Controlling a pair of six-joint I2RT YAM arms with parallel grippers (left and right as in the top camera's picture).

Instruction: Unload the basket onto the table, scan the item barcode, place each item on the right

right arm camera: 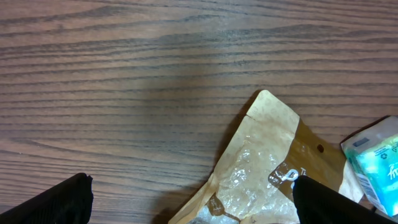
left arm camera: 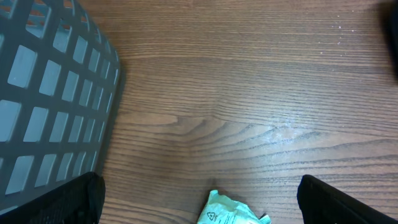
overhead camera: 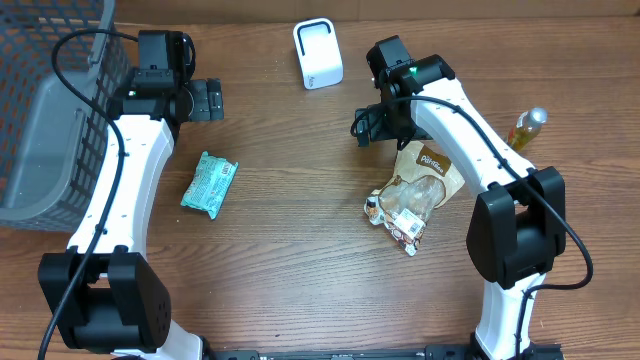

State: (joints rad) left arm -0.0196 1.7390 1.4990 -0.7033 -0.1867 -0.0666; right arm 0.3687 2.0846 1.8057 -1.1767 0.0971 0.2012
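A grey plastic mesh basket (overhead camera: 40, 130) stands at the left edge of the wood-grain table (overhead camera: 300, 250). Beside it the left gripper (overhead camera: 214, 100) hangs with its black fingers wide apart, empty. A crinkled teal packet (overhead camera: 208, 185) lies flat below it. The boxy white scanner (overhead camera: 317, 55) stands at the far edge. The right gripper (overhead camera: 362, 128), fingers spread and holding nothing, hovers by the top of the glossy brown bag (overhead camera: 420, 185) with its clear window, which lies on the table. A yellow bottle (overhead camera: 527, 128) lies further right.

The table (overhead camera: 300, 280) is a brown wood-grain surface, with the grain running left to right. Lighting is even and leaves a faint sheen on the wood. A grey mesh basket (overhead camera: 40, 120) occupies the table's far-left corner.
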